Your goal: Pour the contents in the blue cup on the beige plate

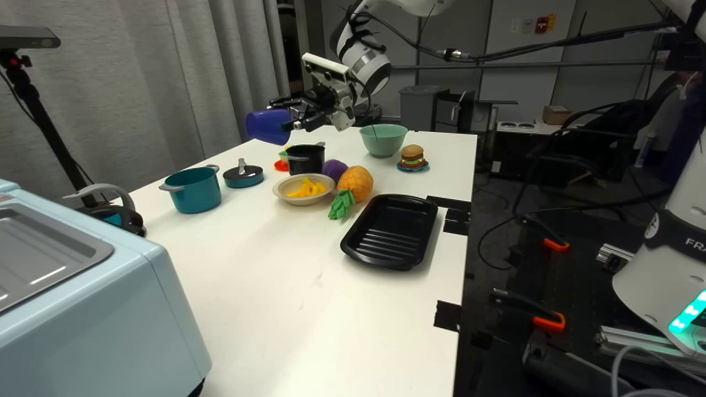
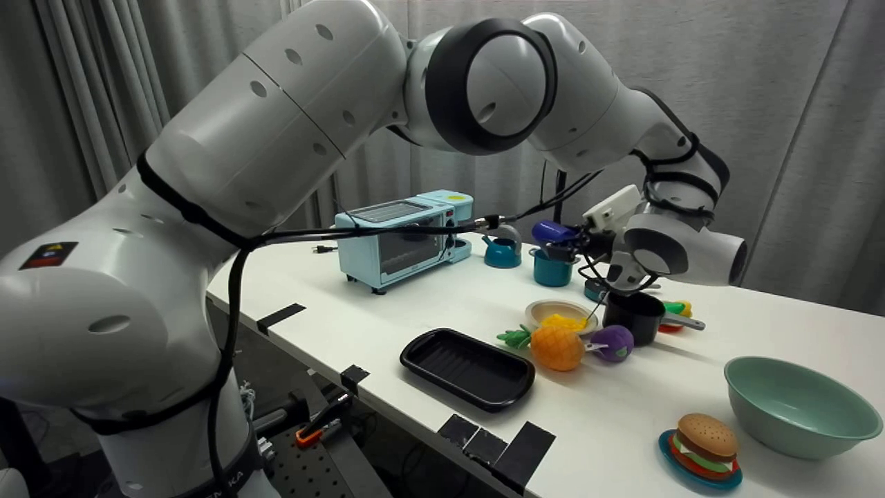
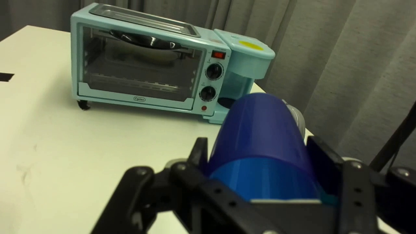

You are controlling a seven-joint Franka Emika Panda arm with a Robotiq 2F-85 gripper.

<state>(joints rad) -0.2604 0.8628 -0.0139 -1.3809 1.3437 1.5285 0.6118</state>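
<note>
- Hanging above the table (image 1: 309,309), the blue cup (image 1: 268,125) lies on its side in mid-air, mouth turned back toward the gripper (image 3: 259,146); presumably so the load slides out at that end.
- Fingers (image 3: 200,152) parted only by the cup's width, clamped on opposite outer sides; likely so that turning the gripper tips the whole cup.
- Wrist view: lighter inside shows no pieces, lower part hidden. Pour looks done, or nearly.
- Beige plate (image 1: 284,187), 12 o'clock at the top of an exterior view: cup at its 11, higher; whether directly overhead, cannot tell.
- Yellow pieces (image 1: 307,189) sit in it, raised rim probably containing them.
- Black pot (image 1: 305,162) at 12, purple toy (image 1: 334,168) at 2, toy pineapple (image 1: 356,183) at 3: close, so a low swing risks a knock.
- Black tray (image 1: 389,223) at 4, teal pot (image 1: 198,194) at 9: farther off, seemingly not needed.
</note>
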